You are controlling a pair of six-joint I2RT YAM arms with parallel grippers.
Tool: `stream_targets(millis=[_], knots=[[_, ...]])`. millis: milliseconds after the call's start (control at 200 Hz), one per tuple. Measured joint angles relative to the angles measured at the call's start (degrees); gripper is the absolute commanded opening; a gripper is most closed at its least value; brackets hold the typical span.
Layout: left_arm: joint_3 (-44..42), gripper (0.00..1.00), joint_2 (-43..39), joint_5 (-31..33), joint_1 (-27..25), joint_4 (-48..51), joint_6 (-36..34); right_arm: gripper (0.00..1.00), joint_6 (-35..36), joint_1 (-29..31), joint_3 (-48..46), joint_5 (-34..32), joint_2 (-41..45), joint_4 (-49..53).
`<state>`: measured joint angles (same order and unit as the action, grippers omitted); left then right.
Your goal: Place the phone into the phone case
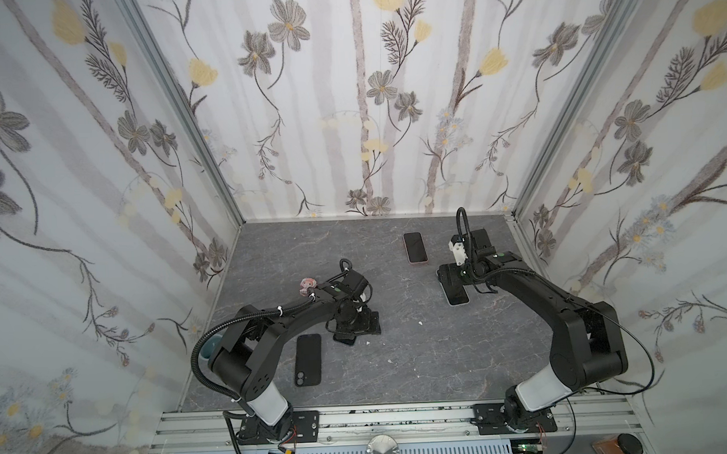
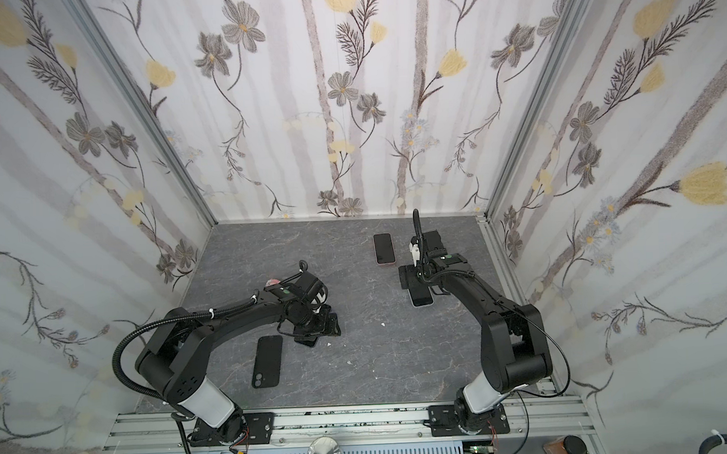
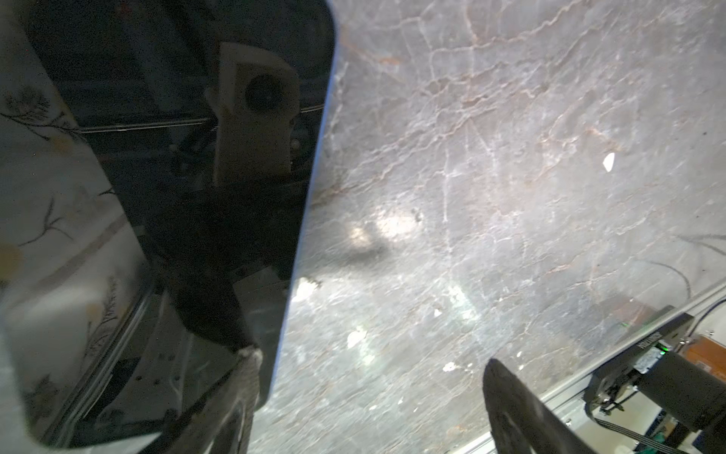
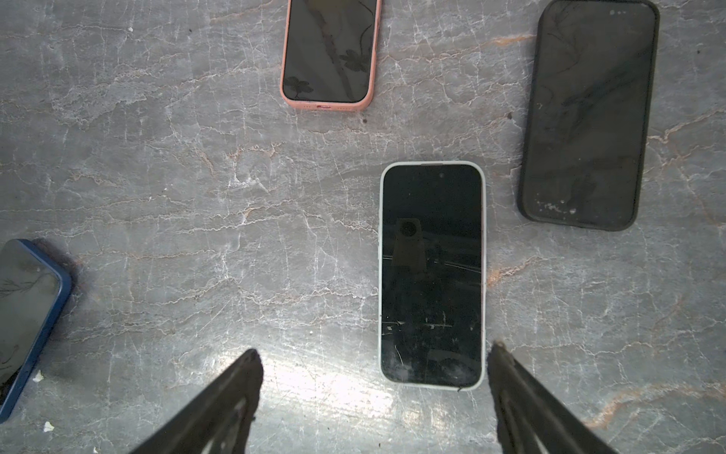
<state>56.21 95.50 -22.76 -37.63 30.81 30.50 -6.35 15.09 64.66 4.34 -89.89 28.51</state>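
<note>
A blue-edged phone (image 3: pixel 176 196) lies on the grey table, mostly hidden under my left gripper (image 1: pixel 357 324) in both top views. That gripper (image 3: pixel 371 355) is open, with one fingertip (image 3: pixel 247 373) over the phone's long edge. A white-rimmed phone (image 4: pixel 432 275) lies screen up. My right gripper (image 4: pixel 375 348) hangs open above its near end, which sits between the fingers, close to one of them. A black slab with camera holes (image 1: pixel 308 360) lies beside the left arm; I cannot tell whether it is a phone case or a face-down phone.
A pink-cased phone (image 1: pixel 414 247) lies near the back wall. A black-rimmed phone or case (image 4: pixel 589 114) lies beside the white-rimmed one, hidden under the right arm in both top views. A small pink object (image 1: pixel 307 284) sits behind the left arm. Flowered walls enclose three sides.
</note>
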Motion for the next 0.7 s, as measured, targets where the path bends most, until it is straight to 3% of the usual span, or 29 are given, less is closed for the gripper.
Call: stream_targets(millis=[140, 395, 699], knots=[[2.7, 0.89, -1.3, 0.3, -1.4, -0.8, 1.0, 0.88, 0.0, 0.1, -0.1, 0.0, 0.7, 0.3], [-0.5, 0.91, -4.2, 11.1, 1.0, 0.8, 0.1, 0.88, 0.0, 1.3, -0.6, -0.2, 2.9, 0.5], [-3.7, 0.90, -3.6, 12.7, 0.4, 0.5, -0.2, 0.88, 0.0, 3.2, 0.3, -0.7, 2.9, 1.2]])
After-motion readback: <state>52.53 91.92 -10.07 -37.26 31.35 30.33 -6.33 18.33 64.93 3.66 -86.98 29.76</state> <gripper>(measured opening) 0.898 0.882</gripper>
